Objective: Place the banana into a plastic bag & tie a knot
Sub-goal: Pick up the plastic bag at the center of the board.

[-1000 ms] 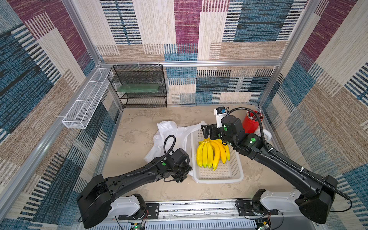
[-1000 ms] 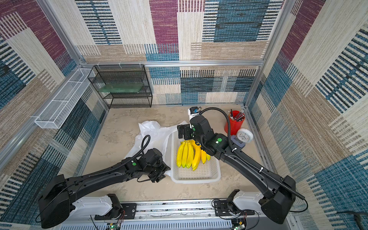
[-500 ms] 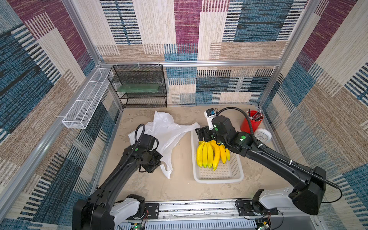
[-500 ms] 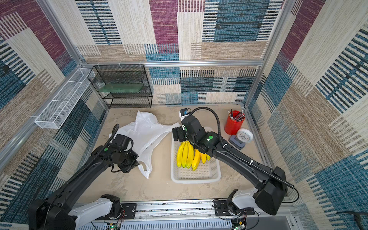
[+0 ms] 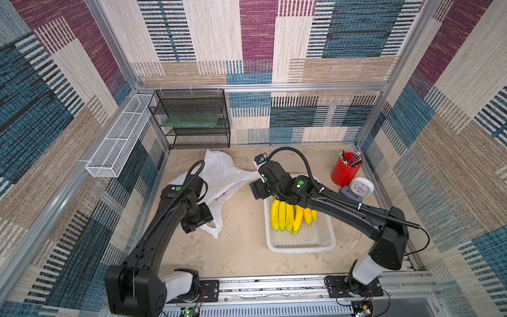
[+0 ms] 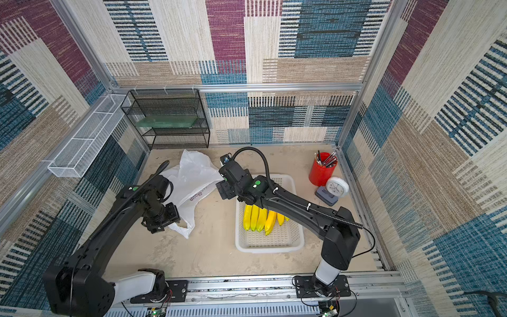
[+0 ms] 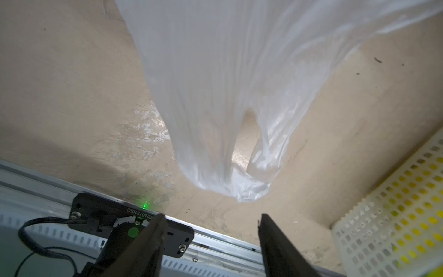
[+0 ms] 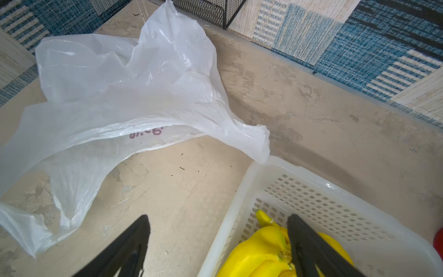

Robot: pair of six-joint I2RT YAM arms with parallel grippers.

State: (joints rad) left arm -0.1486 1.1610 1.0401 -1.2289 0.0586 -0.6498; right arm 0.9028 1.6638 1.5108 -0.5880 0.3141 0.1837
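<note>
Hovering over the table, the left gripper holds its two fingers spread apart with nothing between them. Just ahead of its tips lies one handle loop of the plastic bag, limp on the surface.

The right gripper is also spread wide and empty. One finger is over bare table and the other over the far left corner of the white basket, right by the stem end of the banana. Whether that finger touches the fruit I cannot tell.

In both top views the bag lies crumpled in the far left part of the table, from near the back edge towards the middle. Its second handle reaches the basket's far left corner, and some pink lettering shows near its mouth.

The banana bunch rests inside the basket, right of centre.

Near the far right corner stand a red pen cup and a small white clock. A black mesh rack sits against the back edge.
</note>
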